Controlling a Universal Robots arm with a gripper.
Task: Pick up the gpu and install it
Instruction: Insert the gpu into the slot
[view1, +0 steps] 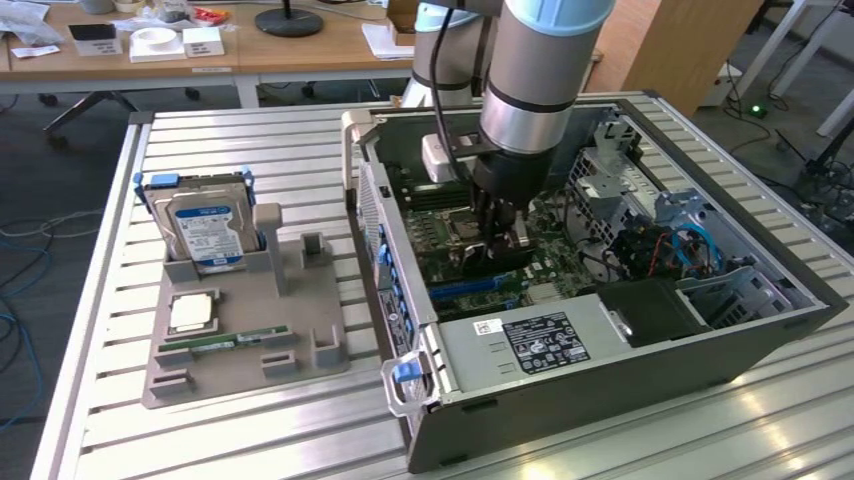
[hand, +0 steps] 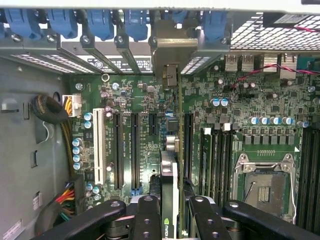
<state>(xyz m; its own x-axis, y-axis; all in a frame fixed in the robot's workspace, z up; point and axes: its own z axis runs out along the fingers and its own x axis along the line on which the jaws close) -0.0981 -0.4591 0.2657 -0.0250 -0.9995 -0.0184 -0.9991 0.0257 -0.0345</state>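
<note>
Your fingers (hand: 146, 215) grip the gpu (hand: 169, 172) edge-on above the motherboard (hand: 145, 100). Its long axis parallels the slots (hand: 135, 150), bracket (hand: 172, 50) toward the rear wall (hand: 100, 55).

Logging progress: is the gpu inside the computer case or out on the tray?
Inside: the gripper holds the gpu edge-on over the motherboard within the case.

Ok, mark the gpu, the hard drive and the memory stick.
gpu (hand: 169, 185): wrist view, the card's edge facing the camera.
hard drive (view1: 207, 238): exterior view, its blue-white label.
memory stick (view1: 220, 343): exterior view, middle of the green strip.
</note>
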